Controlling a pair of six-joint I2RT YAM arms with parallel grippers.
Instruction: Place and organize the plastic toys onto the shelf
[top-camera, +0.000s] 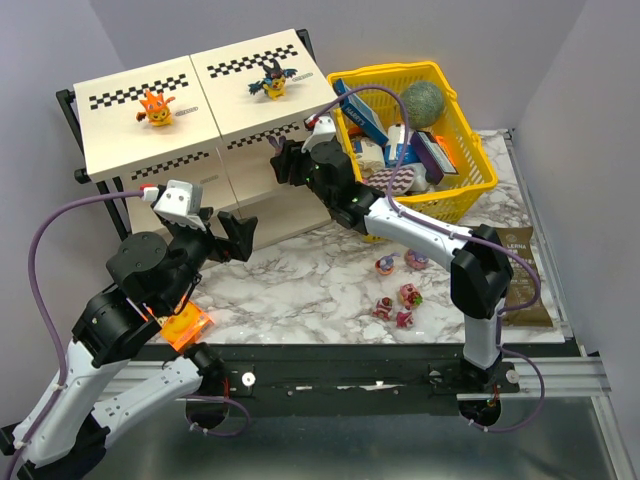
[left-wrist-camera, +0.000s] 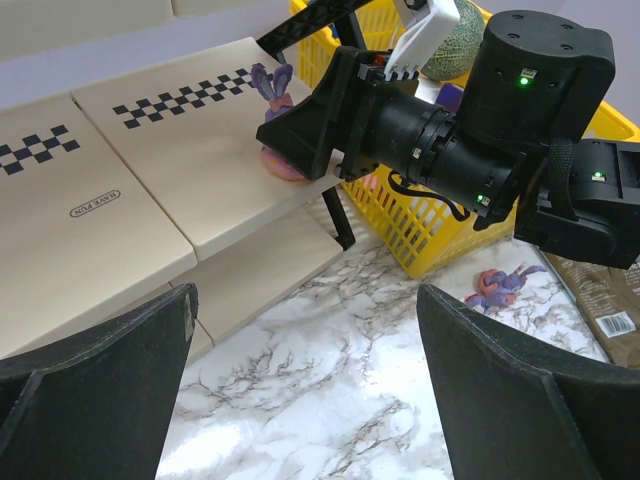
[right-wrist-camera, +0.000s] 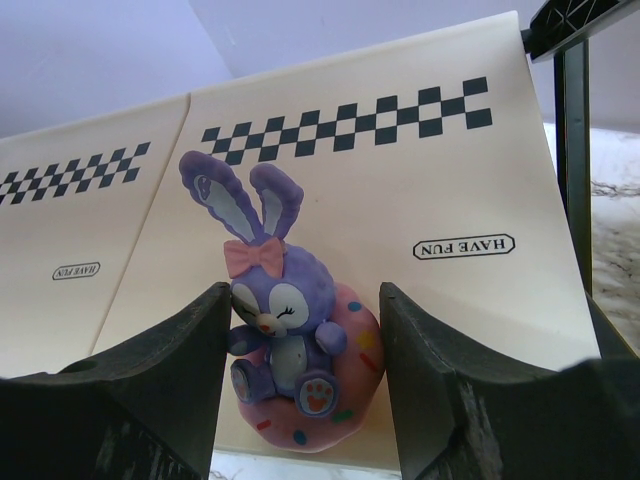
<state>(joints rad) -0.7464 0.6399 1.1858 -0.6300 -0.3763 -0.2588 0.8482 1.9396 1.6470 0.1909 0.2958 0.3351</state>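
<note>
Currently the right arm (top-camera: 400, 222) is reaching left across the counter (top-camera: 300, 290) to the shelf (top-camera: 120, 125). Its jaws are closed on both sides of a purple bunny (right-wrist-camera: 285, 310) that is sitting in a pink ring. The bunny is resting upright at the front edge of the right-hand panel, on a tier below the top one. It is facing outward, and the checkered strip is running across the panel behind it.

The left arm (top-camera: 150, 265) is hovering over the counter in front of the shelf's left half. Its jaws are standing wide apart with nothing between them.

On the top tier an orange toy (top-camera: 155, 108) is standing on the left panel and a black-and-yellow winged toy (top-camera: 272, 80) is standing on the right panel, well apart from each other.

Several small red and pink toys (top-camera: 408, 296) are lying loose on the counter to the right, on the near side of a yellow basket (top-camera: 472, 130). An orange packet (top-camera: 185, 325) is lying at the near edge, partly under the left arm.
</note>
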